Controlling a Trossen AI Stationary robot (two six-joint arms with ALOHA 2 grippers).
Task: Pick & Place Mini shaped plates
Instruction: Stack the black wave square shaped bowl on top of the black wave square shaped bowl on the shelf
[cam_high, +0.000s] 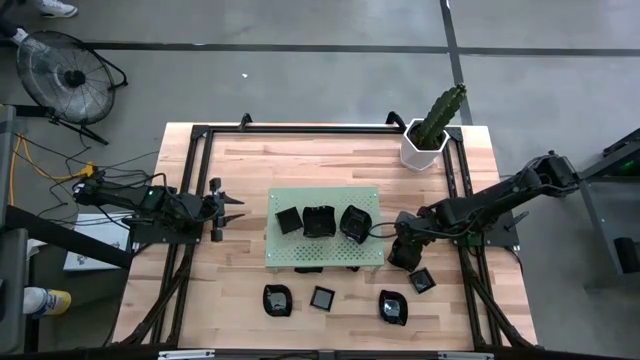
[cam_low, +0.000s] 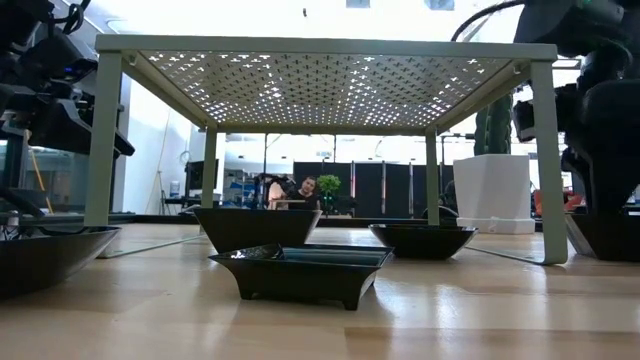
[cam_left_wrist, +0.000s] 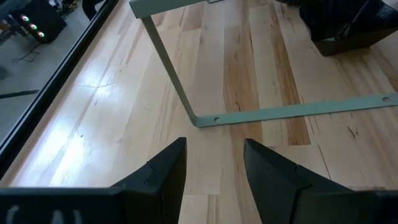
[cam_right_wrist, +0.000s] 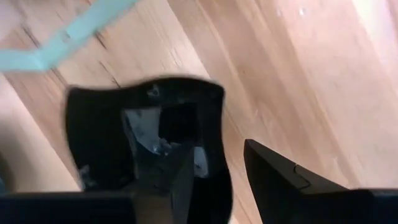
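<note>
Three mini shaped plates (cam_high: 318, 221) sit on top of the green perforated board (cam_high: 300, 254). Several more rest on the wood near the front edge (cam_high: 323, 297), (cam_high: 393, 307), (cam_high: 422, 280). My right gripper (cam_high: 405, 250) points steeply down at the board's right end. It is open over a black square plate (cam_right_wrist: 112, 130), with one finger inside the plate and one outside its rim. My left gripper (cam_high: 235, 210) waits open, well above bare wood to the left of the board (cam_left_wrist: 249, 117). My right gripper comes at the square plate from above, its fingers on either side of one side wall (cam_right_wrist: 219, 143). One finger (cam_right_wrist: 177, 180) is inside the hollow. The other (cam_right_wrist: 280, 180) stands outside, with wood showing between it and the rim. I cannot tell whether either touches.
A white hexagonal pot with a cactus (cam_high: 424, 145) stands at the far right corner. Black frame rails (cam_high: 300, 130) run around the table. The board stands on thin legs (cam_low: 99, 140), with plates in its shade (cam_low: 262, 225). Bare wood lies at the far side and the left.
</note>
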